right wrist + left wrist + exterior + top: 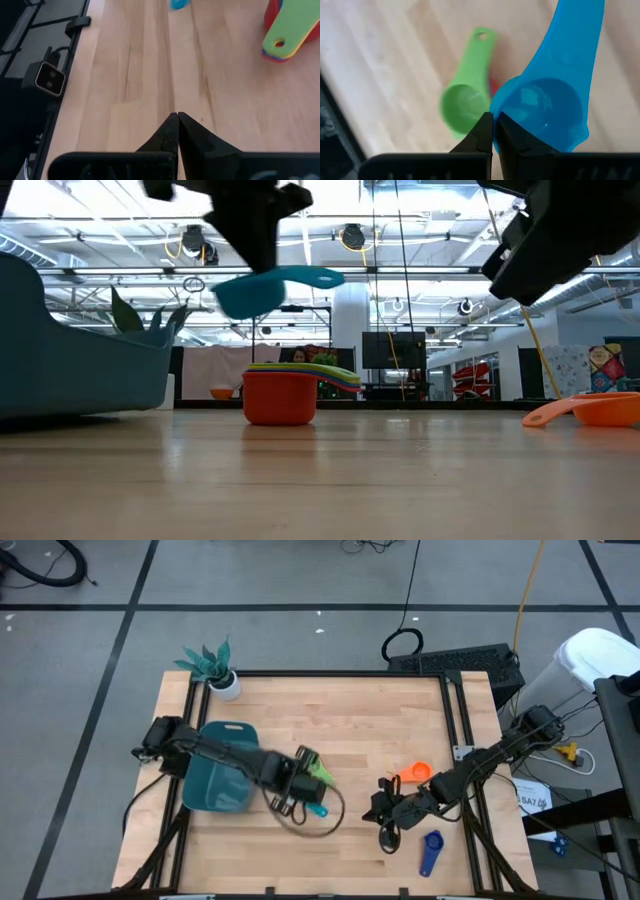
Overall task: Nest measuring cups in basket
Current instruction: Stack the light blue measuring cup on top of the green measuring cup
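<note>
A light blue plastic measuring cup (pixel 555 110) with a round bowl and a long flat handle is held up in the air by the left gripper (pixel 494 131). The dark fingers are pinched tight on the rim of its bowl. In the low view this cup (pixel 265 288) is seen hanging above the wooden bench (pixel 350 730), not touching it.

Right under the lifted cup, a stack of nested plastic measuring cups (pixel 290 392) is seen on the bench. A red cup is at the bottom, and green, yellow and other coloured handles stick out on top. From above, the stack (pixel 315 766) is found near the middle of the bench, a bit toward the left edge. The green cup on top (pixel 465 100) is seen from the left wrist camera, with a hole at the end of its handle.

The dark teal plastic basket (pixel 218 780), a rounded tub, is placed near the left edge of the bench, just beside the stack. What is inside it cannot be told.

An orange plastic measuring cup (pixel 413 773) is lying near the right edge of the bench. A dark blue plastic measuring cup (pixel 431 851) is lying close to the front right corner.

The right gripper (pixel 385 812) is kept between those two cups, with its fingers pressed together and nothing held.

A small white pot with a teal plant (pixel 215 668) is set at the far left corner.
</note>
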